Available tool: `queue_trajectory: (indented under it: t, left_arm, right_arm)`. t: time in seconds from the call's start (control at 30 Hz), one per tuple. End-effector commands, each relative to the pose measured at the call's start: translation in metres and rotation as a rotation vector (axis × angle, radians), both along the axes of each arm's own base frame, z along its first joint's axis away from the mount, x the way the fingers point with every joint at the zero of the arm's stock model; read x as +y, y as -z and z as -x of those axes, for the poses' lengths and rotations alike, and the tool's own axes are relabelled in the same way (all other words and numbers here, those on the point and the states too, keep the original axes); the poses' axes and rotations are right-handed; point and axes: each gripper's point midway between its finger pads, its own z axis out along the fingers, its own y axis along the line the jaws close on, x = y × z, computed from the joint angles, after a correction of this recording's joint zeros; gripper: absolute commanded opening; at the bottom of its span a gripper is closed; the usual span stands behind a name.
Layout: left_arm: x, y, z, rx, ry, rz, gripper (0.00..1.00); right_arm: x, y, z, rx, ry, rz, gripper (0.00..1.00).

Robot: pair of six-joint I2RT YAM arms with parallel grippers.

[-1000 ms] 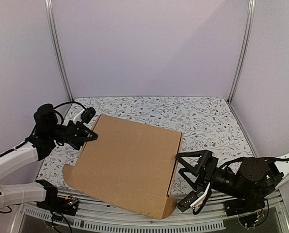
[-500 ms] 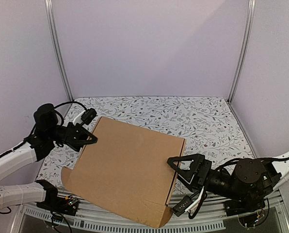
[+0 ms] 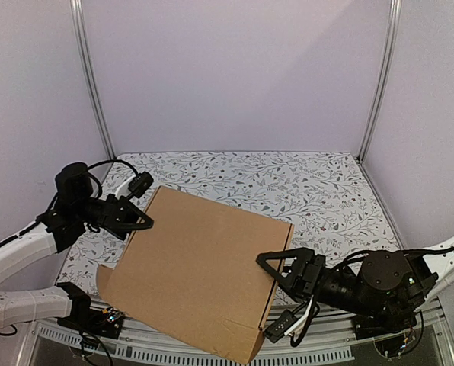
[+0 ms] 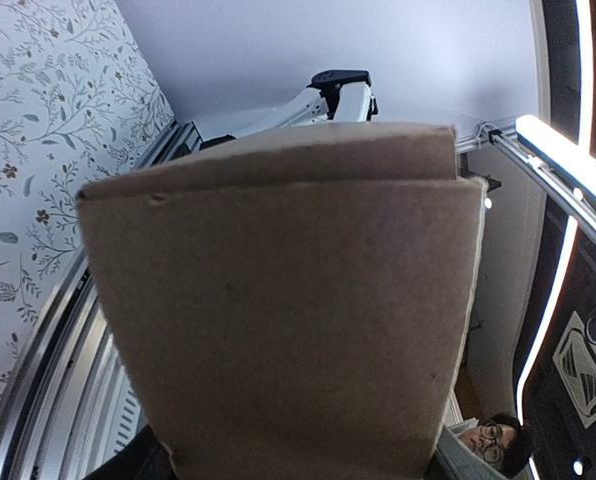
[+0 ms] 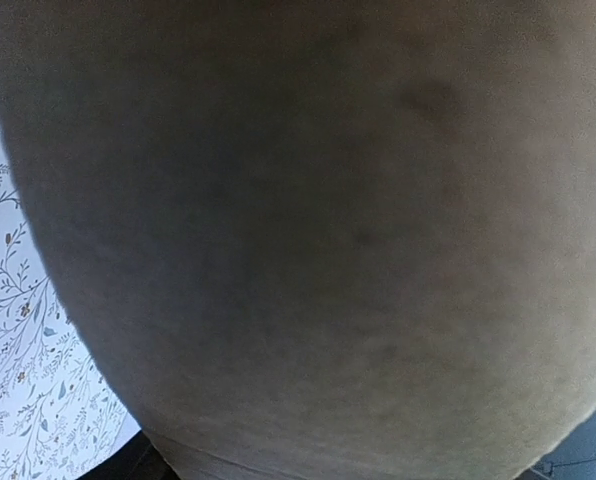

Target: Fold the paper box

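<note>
top external: brown rectangular paper box (image 3: 200, 267)

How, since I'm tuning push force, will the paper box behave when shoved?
Probably stiff: the paper box shows a flat, unbowed top panel. Likely light, being thin cardboard, so it may slide or pivot rather than tip.
</note>
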Motion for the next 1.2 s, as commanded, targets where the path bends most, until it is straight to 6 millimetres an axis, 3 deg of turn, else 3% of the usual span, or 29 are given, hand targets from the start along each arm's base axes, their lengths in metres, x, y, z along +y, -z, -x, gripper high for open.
queue_trajectory:
  t: [0.0,0.1,0.17,0.27,0.33,0.43,0.47,0.67,0.9,1.03,1.17]
  left_arm:
    - [-0.002,-0.005,0.005,-0.022,0.023,0.0,0.0]
    - [-0.002,0.001,0.003,-0.013,0.017,-0.015,0.0]
    - [-0.003,0.005,0.001,-0.005,0.01,-0.027,0.1]
    - [-0.002,0.01,-0.001,0.001,-0.003,-0.05,0.46]
    - [-0.002,0.009,-0.001,-0.019,-0.014,-0.061,0.61]
    - [-0.001,0.002,-0.001,-0.078,-0.029,-0.062,0.94]
    - [0.0,0.002,-0.002,-0.083,-0.039,-0.07,0.99]
    - [0.011,0.001,-0.017,-0.171,-0.182,-0.163,1.0]
    - [0.043,0.027,-0.055,-0.271,-0.467,-0.437,1.0]
    - [0.059,0.01,-0.067,-0.404,-0.609,-0.447,1.0]
    - [0.061,-0.008,-0.066,-0.46,-0.667,-0.367,0.99]
  right_arm:
    - [0.004,-0.018,0.0,0.026,-0.003,-0.065,0.71]
    - [0.004,-0.018,0.001,0.038,-0.003,-0.092,0.66]
    - [0.004,-0.019,0.001,0.055,-0.001,-0.114,0.62]
    - [0.003,-0.019,-0.001,0.092,0.011,-0.146,0.58]
    - [0.002,-0.018,-0.002,0.114,0.017,-0.159,0.57]
    - [0.0,-0.017,-0.003,0.15,0.031,-0.18,0.56]
    - [-0.001,-0.016,-0.004,0.172,0.038,-0.19,0.56]
    - [-0.012,-0.006,-0.009,0.306,0.093,-0.206,0.54]
    - [-0.024,0.008,-0.017,0.506,0.176,-0.232,0.53]
    - [-0.026,0.024,-0.03,0.711,0.227,-0.256,0.52]
    - [-0.022,0.038,-0.04,0.947,0.249,-0.293,0.52]
